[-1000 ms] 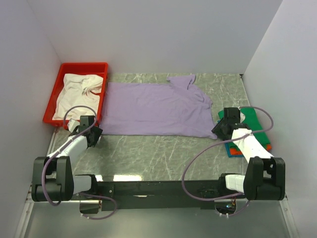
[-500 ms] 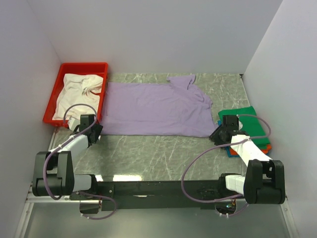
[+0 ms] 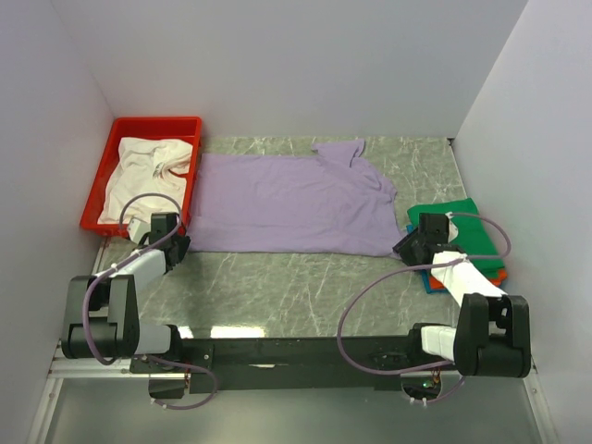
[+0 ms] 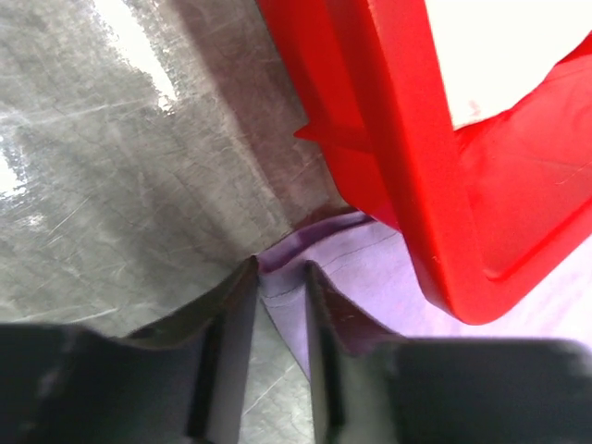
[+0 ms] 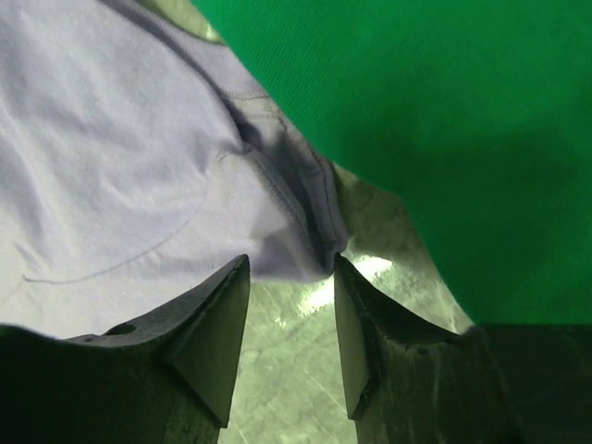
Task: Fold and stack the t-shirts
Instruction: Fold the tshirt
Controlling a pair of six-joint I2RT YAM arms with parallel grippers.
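**Grey marbled surface: lavender shirt spread flat, my claws at its near corners**

The lavender shirt lies open across the back half of the surface. Its left end touches the red tray and a sleeve points to the back.

My left claw sits low at the shirt's near left corner, just beside the tray's corner. Its fingers stand narrowly apart, and the hem lies between them unpinched.

My right claw is at the near right corner. Its fingers are apart too, with the tips on either side of the bunched hem and nothing gripped.

Just right of that corner the green shirt lies folded. It tops a stack, with an orange shirt and a blue shirt peeking out beneath.

The white shirt lies crumpled in the tray, at the back left. Plain white walls close in the surface on three sides.
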